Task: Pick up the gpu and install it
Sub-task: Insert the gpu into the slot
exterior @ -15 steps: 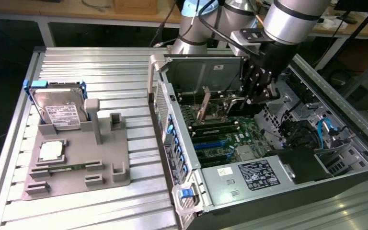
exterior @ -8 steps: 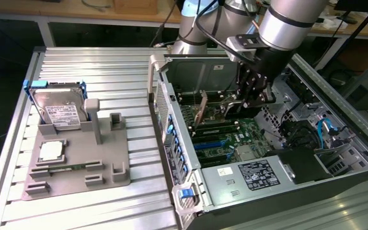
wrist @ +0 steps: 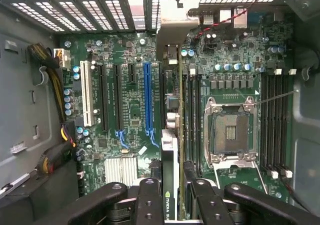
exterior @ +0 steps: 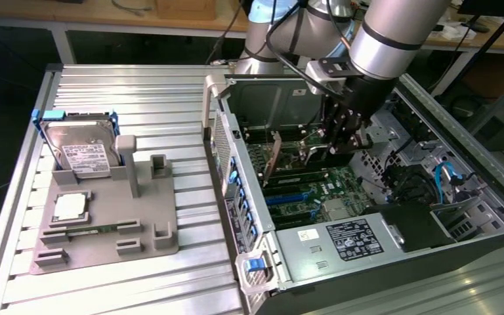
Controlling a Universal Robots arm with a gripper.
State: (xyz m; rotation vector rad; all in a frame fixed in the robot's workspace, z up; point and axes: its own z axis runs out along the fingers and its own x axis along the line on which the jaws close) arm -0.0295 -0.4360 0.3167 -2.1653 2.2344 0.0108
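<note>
The gpu (wrist: 170, 150) stands on edge, a thin dark card with a green logo strip, running from my fingers toward the slotted rear wall of the open computer case (exterior: 234, 190). My gripper (wrist: 172, 190) is shut on it, one black finger (wrist: 149, 197) on each side. The card sits just beside the blue expansion slot (wrist: 146, 97), over the motherboard (wrist: 120, 110). I cannot tell whether it is seated in a slot. In the exterior view my gripper (exterior: 340, 146) reaches down inside the case, and the gpu (exterior: 274, 156) shows as a tilted brownish card.
On the exterior view's left, a grey holder (exterior: 147, 230) carries a silver hard drive in a blue frame (exterior: 79, 149), a square processor (exterior: 70, 207) and a narrow green memory stick (exterior: 94, 228). Inside the case are the empty processor socket (wrist: 230, 132), cable bundles (wrist: 55, 150) and the power supply (exterior: 348, 239).
</note>
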